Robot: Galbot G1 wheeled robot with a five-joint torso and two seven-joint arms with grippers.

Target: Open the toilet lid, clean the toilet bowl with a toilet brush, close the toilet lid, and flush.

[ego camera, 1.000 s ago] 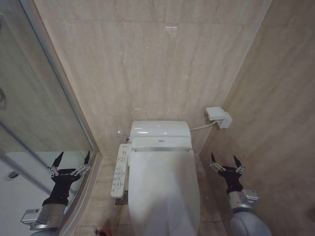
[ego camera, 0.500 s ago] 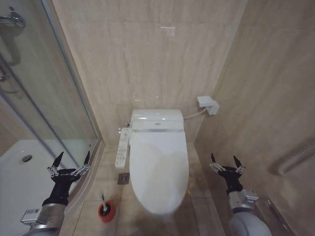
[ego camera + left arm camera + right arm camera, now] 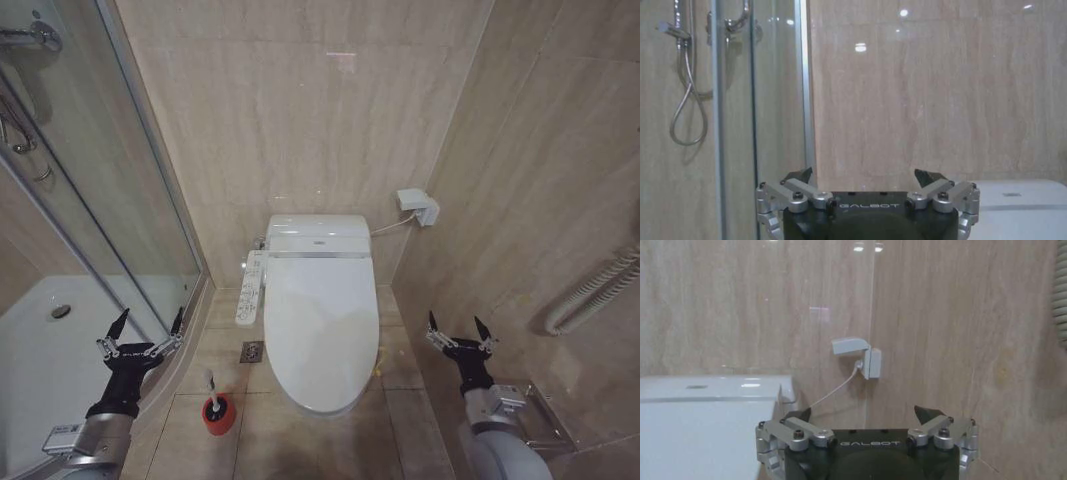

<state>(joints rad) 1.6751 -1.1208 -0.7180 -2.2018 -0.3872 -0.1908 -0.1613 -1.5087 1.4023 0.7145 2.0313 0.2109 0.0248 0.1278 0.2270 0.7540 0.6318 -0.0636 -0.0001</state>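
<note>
Both our grippers hang with fingers spread and nothing between them, the left gripper [image 3: 145,328] low beside the glass shower door [image 3: 110,200], the right gripper [image 3: 457,331] by the tiled side wall. Between them the toilet lid [image 3: 320,325] lies shut. Near our left arm, the toilet brush [image 3: 216,402] stands upright in its red holder on the floor beside the toilet.

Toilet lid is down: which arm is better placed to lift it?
Roughly even. Left claw and right claw both hang open beside the closed toilet lid; the right looks slightly nearer its edge.
</note>
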